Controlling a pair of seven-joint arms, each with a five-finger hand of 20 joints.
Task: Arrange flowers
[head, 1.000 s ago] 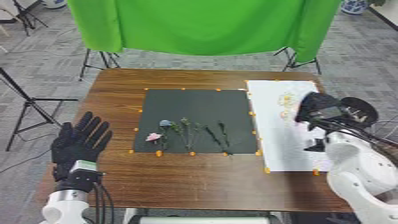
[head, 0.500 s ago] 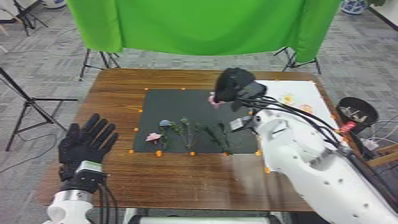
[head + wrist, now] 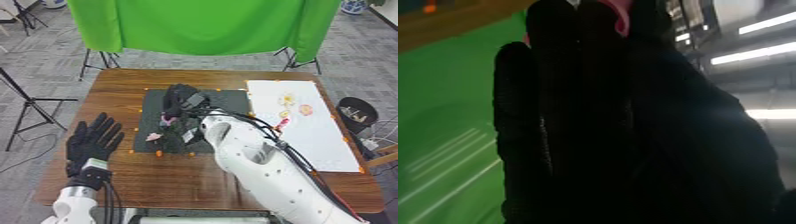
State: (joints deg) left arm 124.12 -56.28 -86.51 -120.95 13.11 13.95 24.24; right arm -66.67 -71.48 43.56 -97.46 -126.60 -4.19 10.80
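In the head view, my right hand (image 3: 180, 99) is over the dark mat (image 3: 233, 97), its fingertips around a small pink-purple item (image 3: 167, 121). The right wrist view has the glove of my right hand (image 3: 598, 115) with a pink item (image 3: 620, 14) held at its fingertips; the thumb is hidden. A pale pink flower (image 3: 154, 136) lies on the mat's lower left, and the hand and forearm cover most of the other stems. On the white paper (image 3: 329, 145) are a yellow flower (image 3: 287, 99) and a pink one (image 3: 306, 109). My left hand (image 3: 93, 137) is open beside the mat.
The brown table (image 3: 160, 185) extends in front of the mat. Beyond its right edge stands a black bin (image 3: 357, 109). A green cloth (image 3: 204, 25) hangs behind the table, and a tripod (image 3: 31, 102) stands at the left.
My right hand has swung left from above the paper's right side to the mat's left half, carrying the pink item. The paper's flowers are uncovered. My left hand has shifted slightly right.
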